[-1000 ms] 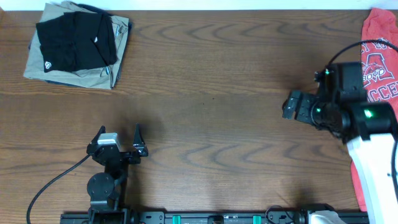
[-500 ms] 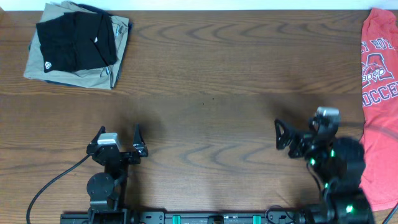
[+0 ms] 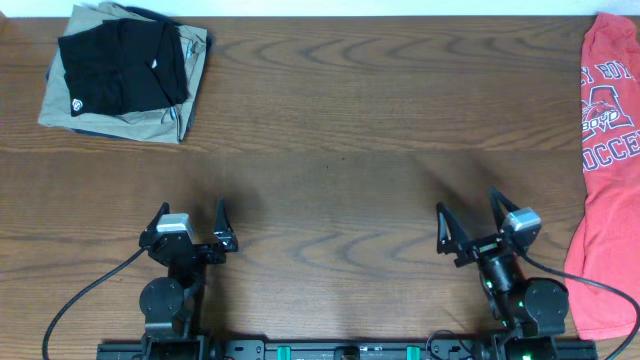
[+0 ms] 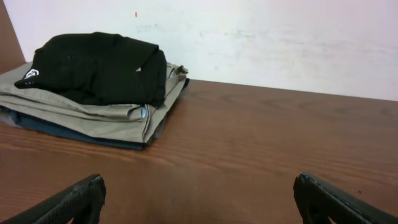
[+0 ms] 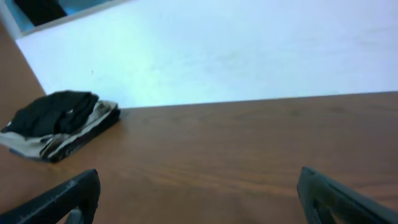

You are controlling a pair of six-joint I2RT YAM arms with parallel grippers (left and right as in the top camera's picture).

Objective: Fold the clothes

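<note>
A: Where's the black shirt (image 3: 118, 68)?

B: Far-left corner of the table (image 3: 340, 120), folded into a compact block on top of the khaki trousers (image 3: 100, 122), with a dark blue layer just showing beneath them. I'd say it sits there because that corner serves as the stack for finished pieces: square edges, white logo facing up, nothing trailing

A: And the left gripper (image 3: 190, 216)?

B: Low at the near edge, well apart from the pile, fingers spread wide with nothing between them. In its wrist view both tips frame bare wood and the stack beyond. That looks like a parked pose, out of the way

A: The middle?

B: Just wood, presumably kept free as the folding area

A: The right gripper (image 3: 467, 214)?

B: Mirrors the left one: near edge, jaws wide apart, empty, pointing across the table

A: And at the far right?

B: A red T-shirt (image 3: 608, 150) lies flat and unfolded along the right edge, near that arm but not touched by it. My guess is it waits its turn, with the black shirt's fold complete
</note>
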